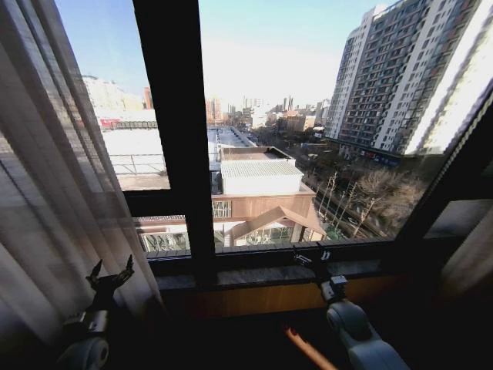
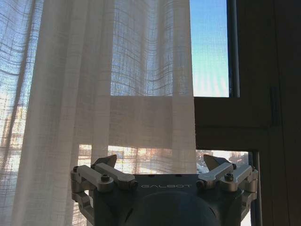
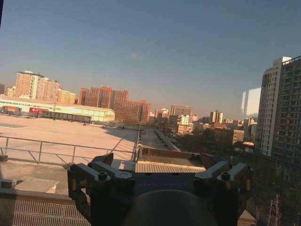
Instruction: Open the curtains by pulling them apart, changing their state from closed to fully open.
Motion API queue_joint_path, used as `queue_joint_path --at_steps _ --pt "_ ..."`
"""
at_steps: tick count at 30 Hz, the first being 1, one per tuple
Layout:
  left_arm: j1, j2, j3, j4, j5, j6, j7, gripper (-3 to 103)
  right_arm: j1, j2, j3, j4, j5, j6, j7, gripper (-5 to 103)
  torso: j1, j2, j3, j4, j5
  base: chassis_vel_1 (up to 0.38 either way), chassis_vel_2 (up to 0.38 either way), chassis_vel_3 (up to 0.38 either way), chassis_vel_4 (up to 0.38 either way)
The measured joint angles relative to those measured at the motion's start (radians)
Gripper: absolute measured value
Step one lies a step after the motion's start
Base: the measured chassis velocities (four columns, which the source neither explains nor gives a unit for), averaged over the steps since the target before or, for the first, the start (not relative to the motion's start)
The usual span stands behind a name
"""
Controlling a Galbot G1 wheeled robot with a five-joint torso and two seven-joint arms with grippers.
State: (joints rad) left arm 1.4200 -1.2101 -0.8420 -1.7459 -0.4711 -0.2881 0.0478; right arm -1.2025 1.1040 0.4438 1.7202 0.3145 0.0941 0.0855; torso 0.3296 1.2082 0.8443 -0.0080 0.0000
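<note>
Curtains mostly parted already: left curtain panel (image 1: 54, 185) bunched at robot's left, running floor-to-top w/ vertical pleats, long axis upright; sliver of right curtain panel (image 1: 471, 262) at far right edge of head view, dim, hard to read. Wide glass gap between, dark window frame (image 1: 177, 131) upright in middle, stone sill (image 1: 262, 274) below. Left gripper (image 1: 109, 277) low at left, right beside hem region of left panel, jaws spread, nothing between them; in left wrist view left gripper (image 2: 160, 162) faces fabric straight ahead, panel's inner edge (image 2: 190, 94) lined up close to right-hand finger, cloth spreading toward one finger's side, bare frame on other side. Touching or just short of cloth: can't tell. Right gripper (image 1: 320, 262) near sill at centre-right, jaws released, empty, aimed out at rooftops through glass, well apart from either panel. Left arm clearly nearer to fabric; judgement: task near done, any further pull on left panel goes sideways, away from centre
</note>
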Motion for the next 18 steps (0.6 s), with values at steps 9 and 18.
queue_joint_path --at_steps 9,18 --pt "-0.071 -0.018 0.106 -0.02 0.028 0.122 -0.056 100 0.0 0.0 0.0 0.0 0.0 0.0 0.0 100 0.0 0.0 0.0 -0.0001 -0.0001 0.0 0.0 0.0 0.0" --pt "-0.232 -0.063 0.345 -0.072 0.098 0.402 -0.189 100 0.0 0.0 0.0 0.0 0.0 0.0 0.0 100 0.0 0.0 0.0 -0.0001 0.0002 0.0 0.0 0.0 0.0"
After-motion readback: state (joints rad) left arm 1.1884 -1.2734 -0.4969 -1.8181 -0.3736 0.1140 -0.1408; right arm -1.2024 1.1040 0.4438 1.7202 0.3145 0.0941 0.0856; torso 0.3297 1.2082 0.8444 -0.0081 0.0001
